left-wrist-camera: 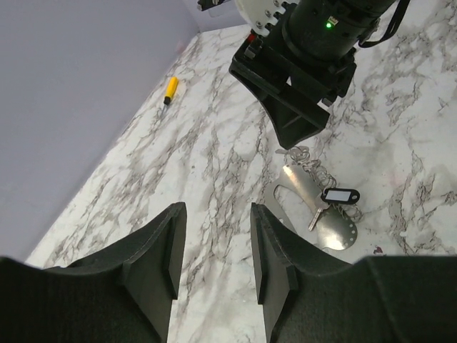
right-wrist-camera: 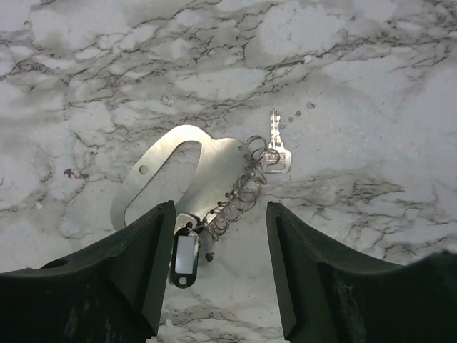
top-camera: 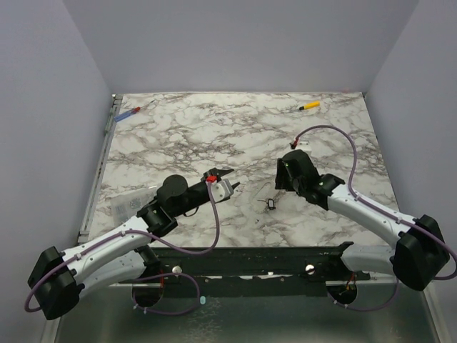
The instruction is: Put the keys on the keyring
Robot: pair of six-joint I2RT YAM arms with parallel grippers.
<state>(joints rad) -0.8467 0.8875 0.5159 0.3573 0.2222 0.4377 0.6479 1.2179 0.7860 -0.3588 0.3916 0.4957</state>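
Silver keys (right-wrist-camera: 275,148) and the wire-thin keyring (right-wrist-camera: 243,187) lie together on the marble counter (right-wrist-camera: 371,86), between and just ahead of the parted fingers of the right tool (right-wrist-camera: 220,211), while the left tool (left-wrist-camera: 216,214), also parted and empty, hovers near.

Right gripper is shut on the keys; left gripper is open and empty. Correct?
No. The right gripper is open too, its jaws apart over the keys, which lie on the table; the right wrist view shows this. The left gripper is indeed open and empty.
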